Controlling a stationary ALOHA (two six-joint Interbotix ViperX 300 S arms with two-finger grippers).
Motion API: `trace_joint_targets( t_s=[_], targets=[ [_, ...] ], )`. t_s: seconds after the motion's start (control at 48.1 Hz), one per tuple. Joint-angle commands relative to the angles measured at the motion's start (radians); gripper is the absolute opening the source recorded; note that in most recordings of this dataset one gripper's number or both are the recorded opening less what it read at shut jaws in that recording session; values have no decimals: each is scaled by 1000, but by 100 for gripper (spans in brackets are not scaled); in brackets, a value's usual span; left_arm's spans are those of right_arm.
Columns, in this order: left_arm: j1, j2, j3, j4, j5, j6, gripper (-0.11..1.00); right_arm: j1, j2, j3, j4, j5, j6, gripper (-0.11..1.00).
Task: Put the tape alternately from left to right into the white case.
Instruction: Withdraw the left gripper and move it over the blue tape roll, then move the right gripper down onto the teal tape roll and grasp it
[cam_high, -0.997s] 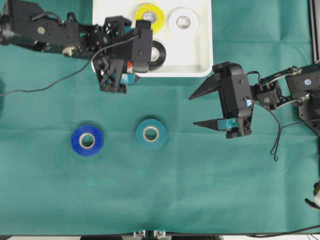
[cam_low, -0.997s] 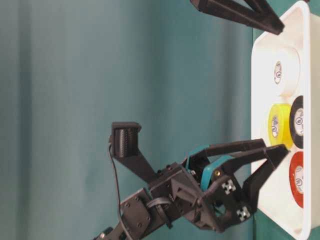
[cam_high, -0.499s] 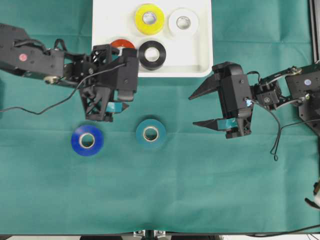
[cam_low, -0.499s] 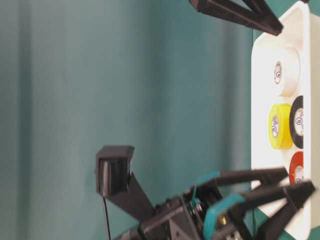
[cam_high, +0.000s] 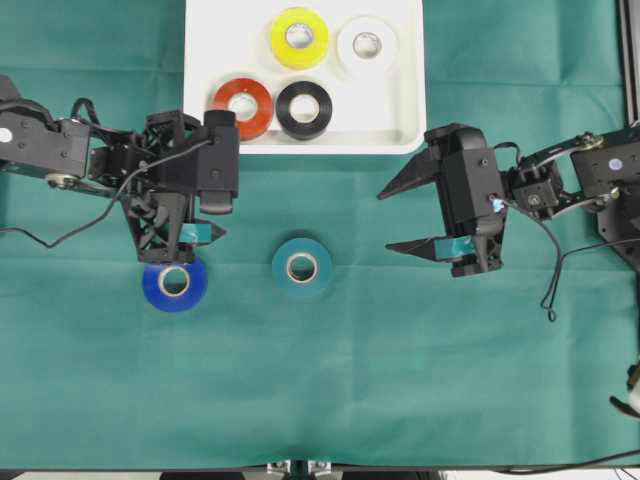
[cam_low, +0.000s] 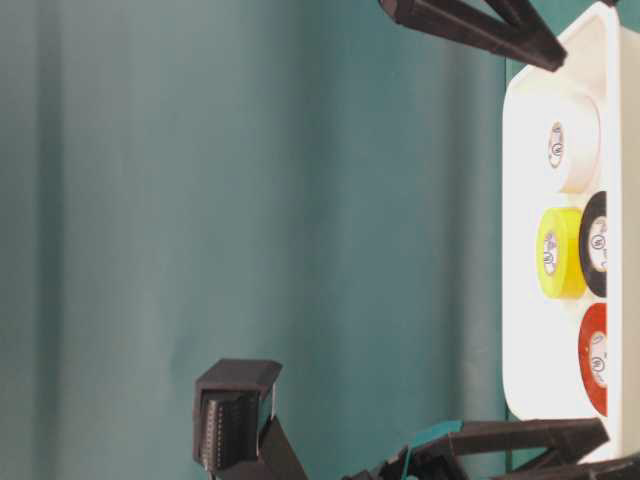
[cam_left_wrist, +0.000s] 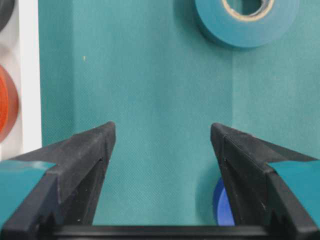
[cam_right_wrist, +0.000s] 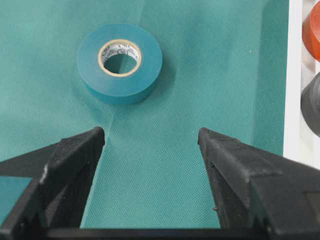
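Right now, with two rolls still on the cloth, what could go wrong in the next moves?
1. The left tool is open well above the cloth, with the blue roll outside its fingers; going down there might push the roll away.
2. The teal roll lies between both arms, so the open right tool could meet the left one.
3. The white case already holds four rolls near its front rim; a new roll may land on one.
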Motion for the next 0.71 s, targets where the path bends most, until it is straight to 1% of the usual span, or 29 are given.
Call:
trace_joint_targets(
  t_s=[0.0,0.457,0.686],
  targets=[
    [-5,-25,-8,-2,-6,-2,94,2,-6,-25,0,-8,2,81],
    [-5,-25,-8,-2,-11,-2,94,3,-6,-32,0,-8,2,81],
    [-5,-25,-8,-2,-11,-2,94,14,35,-75,3,-8,11,81]
  ],
)
